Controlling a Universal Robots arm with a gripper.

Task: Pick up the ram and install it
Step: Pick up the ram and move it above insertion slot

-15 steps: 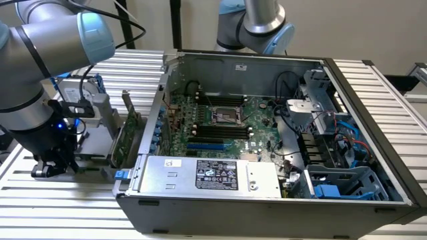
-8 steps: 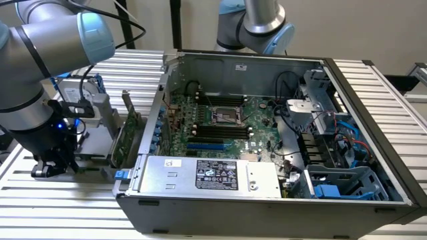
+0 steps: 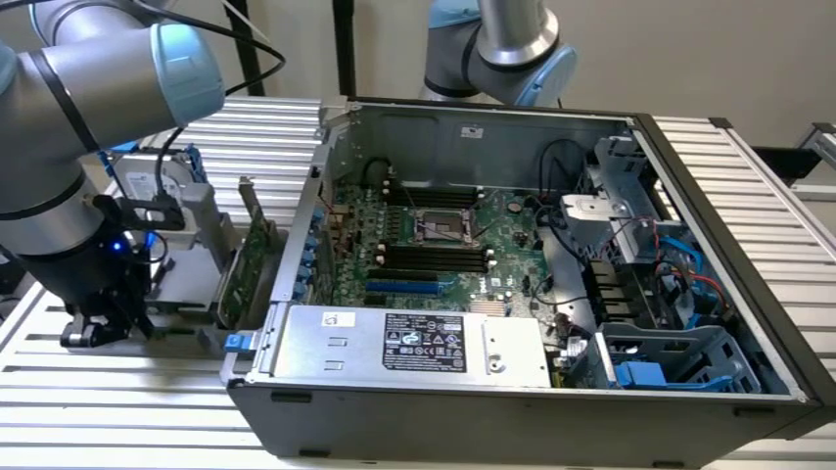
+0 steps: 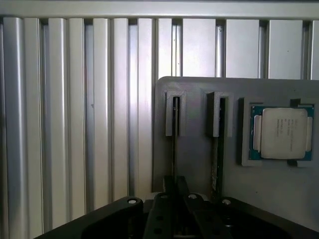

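Two thin sticks stand on edge in a grey holder plate (image 4: 195, 164), each in its own slotted guide. The pincer (image 4: 175, 188) sits directly in line with one of them, which I take to be the ram (image 4: 175, 149). Its long axis runs straight out ahead of the pincer, so the pincer's line and the stick's edge coincide. The second stick (image 4: 217, 159) lies parallel, just beside the pincer's line and apart from it. The pincer is closed, but I cannot tell whether it holds the ram, since its dark body covers the near end of the stick. One processor chip (image 4: 281, 132) rests in a recess of the same plate, beyond the second stick from the pincer. In the exterior view the pincer (image 3: 94, 331) hangs low over the slatted desk (image 3: 117, 401). The one open computer case (image 3: 523, 401) is off to its side, near but not touching. A second arm (image 3: 516, 49) rises behind the case, well apart from the holder, so the arm carrying the pincer is much the nearer. The ram is in its holder, not in the case.
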